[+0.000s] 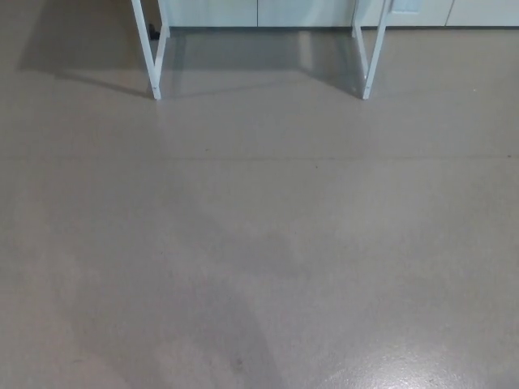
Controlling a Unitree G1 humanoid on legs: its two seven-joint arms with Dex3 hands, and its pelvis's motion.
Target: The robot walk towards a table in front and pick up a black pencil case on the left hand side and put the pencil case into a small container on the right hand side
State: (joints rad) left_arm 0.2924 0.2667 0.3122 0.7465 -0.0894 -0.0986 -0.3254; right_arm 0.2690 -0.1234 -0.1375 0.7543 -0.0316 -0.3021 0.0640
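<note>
Grey-beige floor fills nearly all that I see from my head, smooth and matt, with a faint sheen low at the right corner. One thin seam runs straight across it, side to side, a little above the middle. Soft darker patches lie on the lower centre, and I cannot tell whether they are shadow or stain.

At the top edge stand two white table legs: the left leg and the right leg, each a slim frame cut off by the upper border, each with its foot on the floor. Shadow spreads from them across the floor towards the left. Between the legs the floor runs on to a pale wall base or cabinet front. The tabletop lies above the frame, so the black pencil case and the small container are not visible to me.

Neither of my hands shows anywhere, so I cannot tell how far they are open or whether they hold anything.
</note>
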